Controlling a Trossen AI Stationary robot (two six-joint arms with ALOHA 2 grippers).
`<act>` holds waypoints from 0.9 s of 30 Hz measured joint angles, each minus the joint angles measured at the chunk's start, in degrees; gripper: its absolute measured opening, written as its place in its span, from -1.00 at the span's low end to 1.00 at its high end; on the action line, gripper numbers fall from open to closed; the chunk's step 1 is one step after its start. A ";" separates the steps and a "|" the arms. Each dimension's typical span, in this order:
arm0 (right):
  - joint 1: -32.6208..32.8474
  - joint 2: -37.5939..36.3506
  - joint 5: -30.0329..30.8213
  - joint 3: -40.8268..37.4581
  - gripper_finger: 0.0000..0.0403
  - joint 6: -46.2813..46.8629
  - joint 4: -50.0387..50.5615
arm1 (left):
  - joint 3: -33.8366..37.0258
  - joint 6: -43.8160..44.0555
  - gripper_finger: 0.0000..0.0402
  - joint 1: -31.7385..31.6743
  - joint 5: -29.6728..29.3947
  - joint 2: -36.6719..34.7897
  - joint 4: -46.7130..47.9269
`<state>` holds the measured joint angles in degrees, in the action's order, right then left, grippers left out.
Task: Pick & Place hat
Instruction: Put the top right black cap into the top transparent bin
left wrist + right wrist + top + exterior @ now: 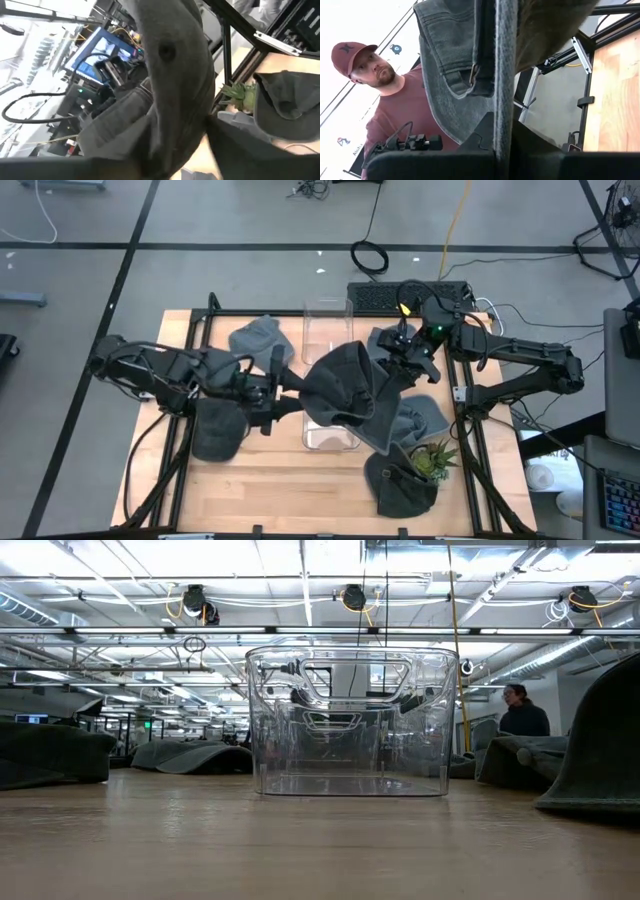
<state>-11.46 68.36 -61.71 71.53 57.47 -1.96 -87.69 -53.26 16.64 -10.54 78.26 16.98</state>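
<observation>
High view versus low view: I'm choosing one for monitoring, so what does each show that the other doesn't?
Only the high view shows both grippers, the right holding a grey hat over the bin and the left closing on it, plus a small plant. Only the low view shows a person in the room behind. Both show the clear bin and other grey hats lying on the table.
</observation>
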 joint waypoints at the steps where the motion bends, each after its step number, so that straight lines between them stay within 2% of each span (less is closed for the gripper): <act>1: 0.00 0.00 0.00 0.00 -1.00 0.16 0.00 | 0.01 0.01 -0.36 -0.01 -0.02 0.00 0.07; 4: -0.04 0.00 0.00 0.00 -1.00 0.18 -0.04 | 0.01 0.13 -0.84 0.00 -0.09 -0.11 -0.22; 5: -0.04 0.00 0.02 0.00 -1.00 0.18 -0.04 | 0.01 0.50 -0.91 0.00 -0.10 -0.20 -0.17; 12: -0.07 0.00 1.91 0.00 -0.94 0.41 -0.31 | 0.01 4.85 -0.97 -0.13 -2.72 -0.63 -1.71; 18: -1.24 -0.95 5.10 0.04 -0.61 -4.94 -0.49 | 0.03 9.29 -0.98 -0.62 -5.30 -1.50 -8.72; 23: -2.98 -2.39 2.65 0.03 -0.35 -8.72 -0.35 | -0.10 13.12 -0.99 -2.34 -6.74 -1.62 -13.24; 27: -4.93 -4.89 -1.06 0.04 -0.26 -8.69 -0.40 | -1.70 16.38 -0.99 -4.25 -6.60 -1.57 -12.07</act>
<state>-16.40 63.47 -62.78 71.57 48.78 -2.36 -89.39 -36.89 12.40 -17.14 76.69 4.91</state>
